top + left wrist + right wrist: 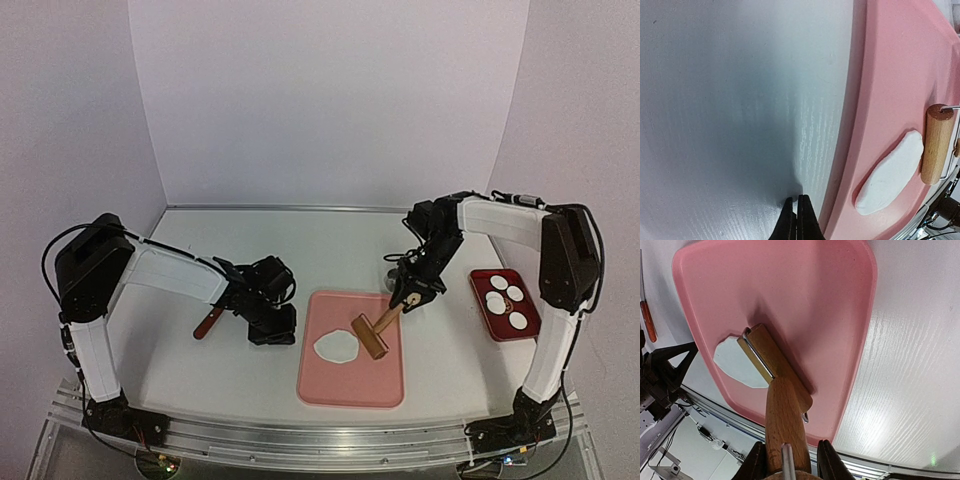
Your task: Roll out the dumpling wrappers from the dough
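Dough (pixel 336 347) lies flat on the pink tray (pixel 350 392). My right claw (pixel 787 460) clamps the roller (pixel 372 336) there; left claw (pixel 796 220), closed, beside it.

Left to right
A red-handled tool (pixel 208 324) (far left); pink rectangular plastic tray (pixel 350 392) holding flat white dough piece (pixel 335 347), wooden roller (pixel 375 338) touching its right edge; red tray (pixel 481 291) holding round white wrappers (pixel 518 320).

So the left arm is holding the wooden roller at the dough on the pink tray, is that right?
No, it is the right gripper that holds the roller, as the right wrist view shows. The roller does rest at the dough on the pink tray.
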Controlling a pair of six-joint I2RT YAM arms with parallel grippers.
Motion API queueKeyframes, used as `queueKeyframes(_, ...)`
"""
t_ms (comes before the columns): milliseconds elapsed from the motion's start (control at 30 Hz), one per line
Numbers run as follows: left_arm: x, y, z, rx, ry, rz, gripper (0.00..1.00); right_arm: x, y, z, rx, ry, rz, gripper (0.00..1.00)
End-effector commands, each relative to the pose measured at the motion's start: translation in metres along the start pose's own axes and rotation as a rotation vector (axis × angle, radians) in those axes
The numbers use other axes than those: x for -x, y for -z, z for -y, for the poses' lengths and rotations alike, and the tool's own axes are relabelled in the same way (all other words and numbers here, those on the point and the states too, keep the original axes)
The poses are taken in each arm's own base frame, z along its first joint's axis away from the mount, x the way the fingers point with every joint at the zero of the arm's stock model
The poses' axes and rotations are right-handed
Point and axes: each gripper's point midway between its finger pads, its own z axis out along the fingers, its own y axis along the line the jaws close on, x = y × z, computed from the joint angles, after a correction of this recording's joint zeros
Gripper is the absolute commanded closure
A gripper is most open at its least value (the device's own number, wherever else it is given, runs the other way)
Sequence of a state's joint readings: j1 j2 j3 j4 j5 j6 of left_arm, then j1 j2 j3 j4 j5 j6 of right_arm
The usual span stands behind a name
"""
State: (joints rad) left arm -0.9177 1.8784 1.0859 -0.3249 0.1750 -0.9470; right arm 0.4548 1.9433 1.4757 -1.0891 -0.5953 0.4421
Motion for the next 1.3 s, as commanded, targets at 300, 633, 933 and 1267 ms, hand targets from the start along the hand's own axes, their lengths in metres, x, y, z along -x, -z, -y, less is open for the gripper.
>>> queueKeyframes(300, 0.019, 0.031, 0.024, -0.057, -0.034, 0.089, 0.91, 0.010, 0.035, 0.035, -0.283, 0.080, 0.109, 1.00)
queueKeyframes(633, 0.032, 0.059, 0.031, -0.039, -0.055, 0.150, 0.44, -0.009, 0.103, -0.048, 0.046, 0.221, 0.243, 1.00)
queueKeyframes(933, 0.044, 0.092, 0.015, -0.005, -0.034, 0.204, 0.22, -0.003, 0.161, -0.057, 0.070, 0.201, 0.425, 1.00)
queueKeyframes(1267, 0.056, 0.136, -0.056, 0.048, 0.087, 0.226, 0.15, 0.016, 0.169, 0.037, 0.084, -0.090, 0.464, 1.00)
